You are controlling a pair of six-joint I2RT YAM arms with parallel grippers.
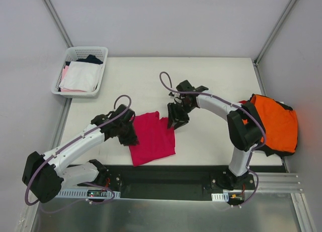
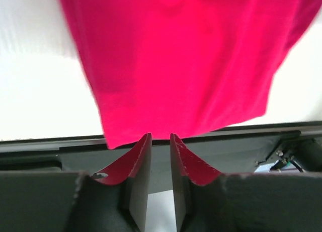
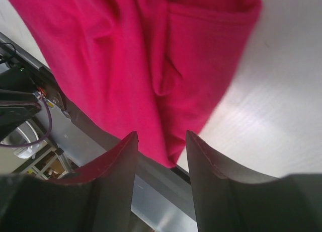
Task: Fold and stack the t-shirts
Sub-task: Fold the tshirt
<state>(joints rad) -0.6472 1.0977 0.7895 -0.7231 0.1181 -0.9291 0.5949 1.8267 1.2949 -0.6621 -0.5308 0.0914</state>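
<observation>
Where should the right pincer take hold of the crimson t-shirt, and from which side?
Probably its far right corner, approached from the right across the table. The crimson t-shirt lies flat, and the open fingers of the right pincer are still above it with no cloth between them, so they should go down before closing.

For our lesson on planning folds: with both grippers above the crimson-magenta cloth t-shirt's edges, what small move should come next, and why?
Probably lower both grippers to the edges of the crimson-magenta cloth t-shirt. The left gripper's jaws stand slightly apart above the cloth, gripping nothing. The right gripper is open above the far-right corner, so the shirt lies loose.
</observation>
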